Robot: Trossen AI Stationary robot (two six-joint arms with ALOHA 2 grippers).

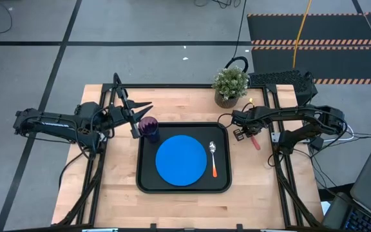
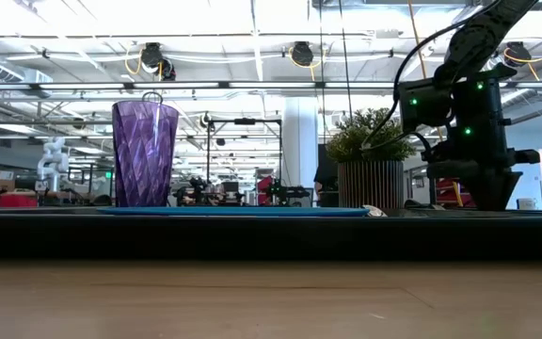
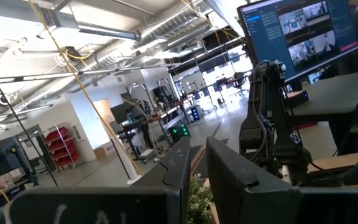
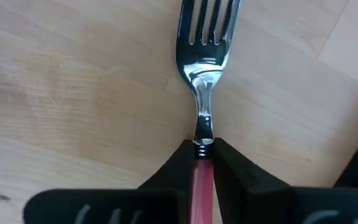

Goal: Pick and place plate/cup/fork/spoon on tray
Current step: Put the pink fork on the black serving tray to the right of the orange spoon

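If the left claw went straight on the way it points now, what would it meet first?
Hard to say; the cup stands just ahead of the open left claw in the tray's corner, but the claw's height is unclear, so whether it would meet the cup or pass above it can't be told.

A small green plant in a tan ribbed pot (image 1: 230,86) stands on the wooden table (image 1: 172,201), near its far edge. A black keyboard (image 1: 279,79) sits just beside the plant. A yellow cable (image 1: 300,33) runs across the grey floor behind the table.
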